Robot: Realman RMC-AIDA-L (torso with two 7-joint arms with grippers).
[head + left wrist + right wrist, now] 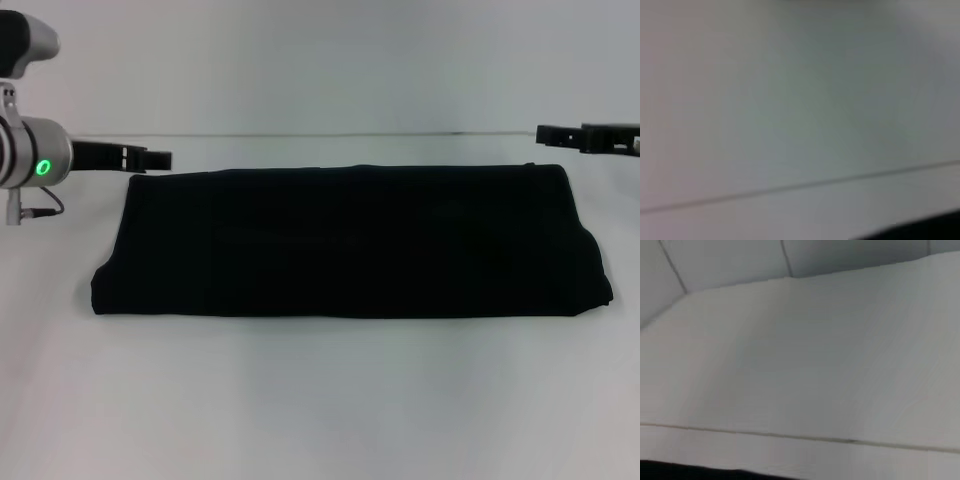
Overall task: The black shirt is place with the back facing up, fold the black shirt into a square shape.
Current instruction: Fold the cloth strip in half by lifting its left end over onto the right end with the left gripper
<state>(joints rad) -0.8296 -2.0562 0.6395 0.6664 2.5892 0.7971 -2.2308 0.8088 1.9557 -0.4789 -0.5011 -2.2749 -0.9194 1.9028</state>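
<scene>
1. Presently, shirt [350, 242]: black, lying flat on the white bench [320, 400], already folded into a wide band. Its long axis runs left to right across the robot's front; no print, neckline or sleeve shows.
2. Left claw [150, 158]: hovers just past the band's far left corner, fingertips pointing inward toward the middle. It holds nothing; the fingers are open and still widening.
3. Right claw [560, 135]: hovers near the far right corner, a little higher and farther back, also pointing inward. It holds nothing; the fingers are open and still widening.
4. Wrist views: each shows mostly bare bench, with only a dark sliver of shirt at the frame edge.
5. Key relation: the shirt lies between the two claws and nearer the robot than either. Each claw sits by one short end, so neither arm is clearly favoured, though the left is closer to its corner.
6. Judgement: the band is far longer than deep, so a square probably needs the short ends folded inward along the long axis.
</scene>
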